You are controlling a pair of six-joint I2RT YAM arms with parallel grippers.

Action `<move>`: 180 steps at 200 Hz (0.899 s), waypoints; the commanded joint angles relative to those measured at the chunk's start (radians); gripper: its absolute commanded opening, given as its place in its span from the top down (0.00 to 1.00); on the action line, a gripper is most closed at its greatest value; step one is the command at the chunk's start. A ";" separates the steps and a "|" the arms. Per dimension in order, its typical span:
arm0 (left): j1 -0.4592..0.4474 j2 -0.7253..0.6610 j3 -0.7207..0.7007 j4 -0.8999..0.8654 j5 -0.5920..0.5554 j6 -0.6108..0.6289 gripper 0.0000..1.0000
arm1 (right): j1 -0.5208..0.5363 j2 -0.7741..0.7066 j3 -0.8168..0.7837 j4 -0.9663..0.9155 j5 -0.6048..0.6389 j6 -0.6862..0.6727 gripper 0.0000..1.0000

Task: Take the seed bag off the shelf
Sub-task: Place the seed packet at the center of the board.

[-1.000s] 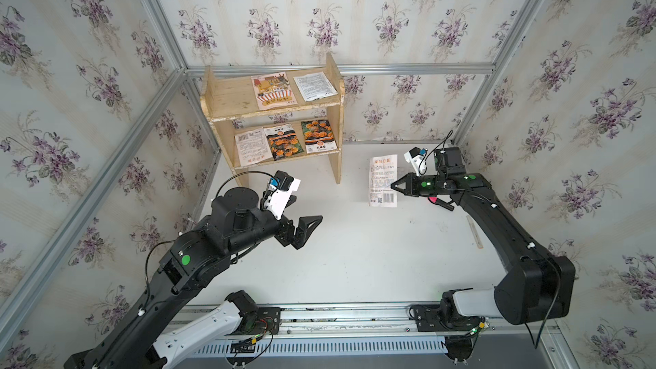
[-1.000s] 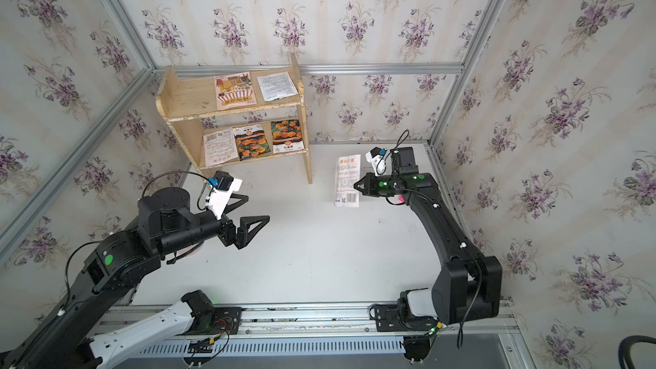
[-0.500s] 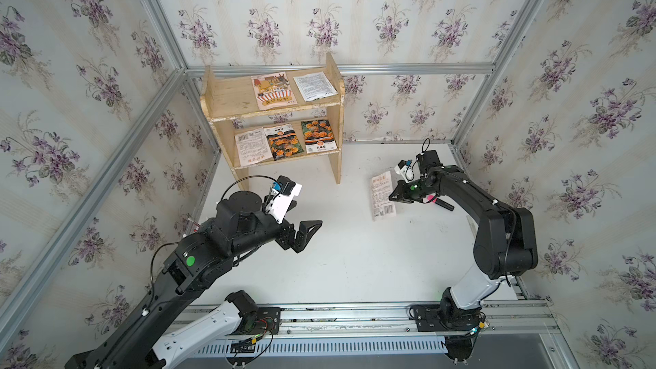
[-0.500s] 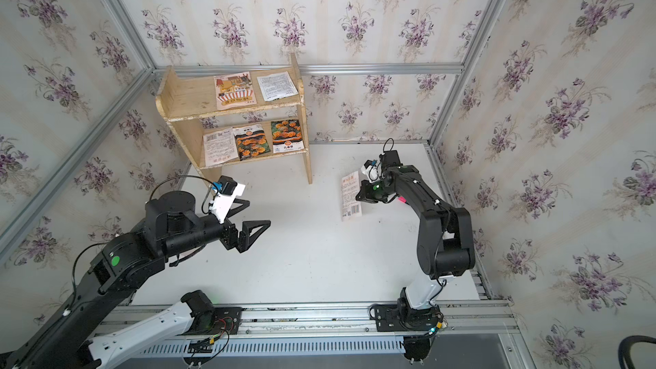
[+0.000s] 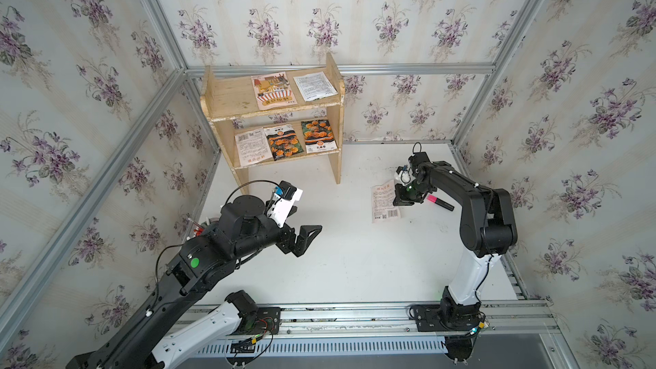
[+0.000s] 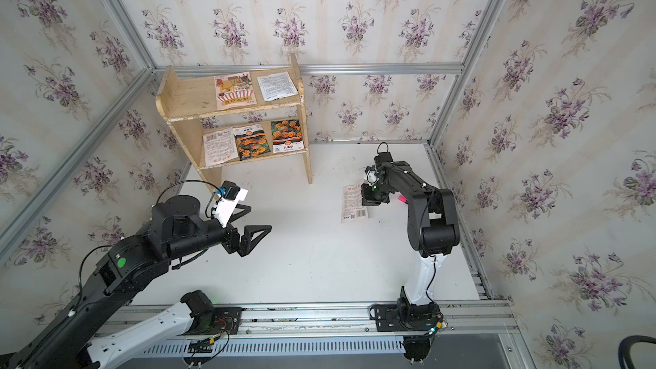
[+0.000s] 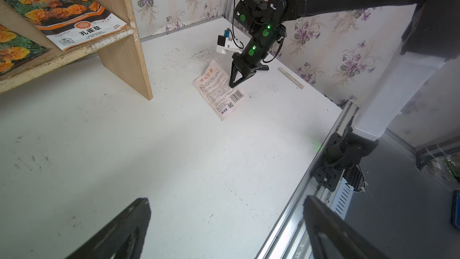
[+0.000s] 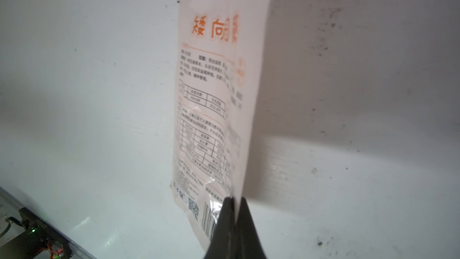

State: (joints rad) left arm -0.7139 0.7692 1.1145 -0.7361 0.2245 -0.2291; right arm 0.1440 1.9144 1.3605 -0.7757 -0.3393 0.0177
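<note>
The shelf (image 5: pixel 230 97) (image 6: pixel 188 97) of pale wood stands at the back left, and its side panel (image 7: pixel 124 46) shows in the left wrist view. A white seed bag (image 5: pixel 384 200) (image 6: pixel 353 204) (image 7: pixel 219 90) (image 8: pixel 211 95) with orange print and a barcode is off the shelf, low over the white table to its right. My right gripper (image 5: pixel 398 201) (image 6: pixel 365 200) (image 7: pixel 232 85) (image 8: pixel 234 199) is shut on the bag's edge near the barcode. My left gripper (image 5: pixel 308 220) (image 6: pixel 259 218) (image 7: pixel 226 199) hangs open over the table's front left, holding nothing.
Two more packets lie on the shelf's top board (image 5: pixel 273 90) and three on the lower board (image 5: pixel 284 140). A pink marker (image 5: pixel 438 202) lies just right of my right gripper. A pale stick (image 7: pixel 291 78) lies near the right wall. A metal rail (image 5: pixel 355 314) runs along the table's front edge.
My right arm has folded back and come down, carrying the seed bag toward the front and lower over the table. The left arm has shifted slightly, still open.
</note>
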 commanded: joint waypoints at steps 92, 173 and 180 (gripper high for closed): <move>0.001 -0.022 -0.024 0.020 -0.034 -0.024 0.00 | 0.001 0.041 0.030 -0.022 0.175 -0.005 0.77; 0.001 -0.015 -0.001 0.016 -0.114 -0.057 0.00 | 0.053 -0.082 0.025 0.021 0.212 0.026 0.50; 0.001 -0.013 0.001 0.018 -0.120 -0.061 0.00 | 0.065 -0.112 0.014 0.047 0.177 0.034 0.50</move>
State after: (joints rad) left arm -0.7139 0.7532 1.1049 -0.7383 0.1440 -0.2703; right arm 0.1825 1.8736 1.3930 -0.7898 -0.0921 0.0277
